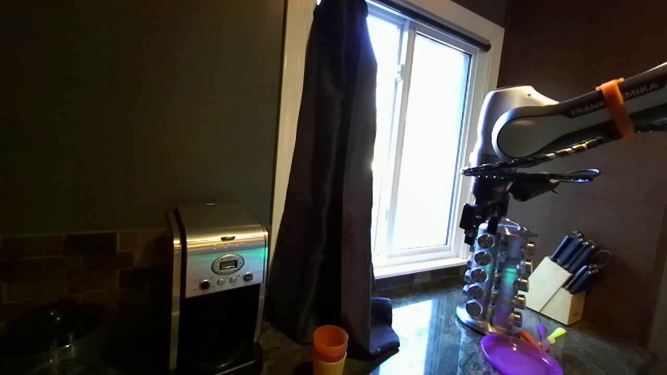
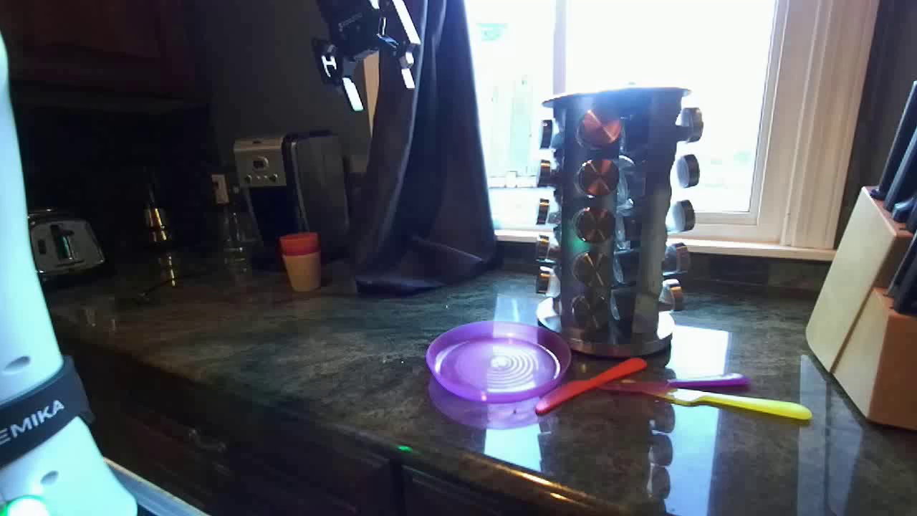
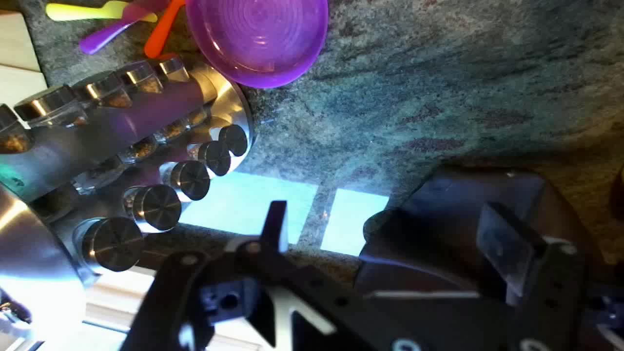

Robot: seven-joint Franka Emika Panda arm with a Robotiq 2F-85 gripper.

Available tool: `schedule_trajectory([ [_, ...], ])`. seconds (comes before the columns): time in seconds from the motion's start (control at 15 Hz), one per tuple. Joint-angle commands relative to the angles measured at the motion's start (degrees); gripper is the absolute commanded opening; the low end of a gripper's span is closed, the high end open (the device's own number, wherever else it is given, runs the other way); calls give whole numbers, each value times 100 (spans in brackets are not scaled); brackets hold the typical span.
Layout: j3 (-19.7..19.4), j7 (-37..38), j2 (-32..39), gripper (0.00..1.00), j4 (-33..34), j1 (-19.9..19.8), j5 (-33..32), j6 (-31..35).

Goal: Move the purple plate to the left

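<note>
Nearest in the wrist view hangs the hand [image 3: 390, 229], spread and holding nothing, high over the bench [image 2: 286, 351] and well apart from the plate [image 2: 498, 362]; we judge its gap fit to straddle the plate's raised rim. Flat on the bench, the plate lies just beside the rack [image 2: 655, 236] and the red knife [image 2: 591, 387]. With such neighbours, we think the rim facing away from them the safer place to pinch, lest either be nudged.

Countertop [image 1: 452, 348], in an exterior view: purple plate [image 1: 521, 356], in front of spice rack [image 1: 497, 286]; knife block [image 1: 547, 287], near back right corner; coffee maker [image 1: 221, 281] — silver-fronted — along back edge; stacked cups [image 1: 330, 351], orange uppermost; gripper [image 1: 478, 232], seen against rack's top.
</note>
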Motion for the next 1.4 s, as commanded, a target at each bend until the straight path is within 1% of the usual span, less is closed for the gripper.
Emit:
schedule_trajectory([
  [0.0,-57,35,5,100,11,71,-40,-18],
  [0.8,-57,35,5,100,11,71,-40,-18],
  [0.87,-11,275,118,100,95,38,85,-226],
  [1.0,-64,327,267,100,45,82,217,-161],
  [1.2,-101,445,494,100,-95,69,268,21],
  [1.33,-106,583,707,100,-119,24,264,15],
])
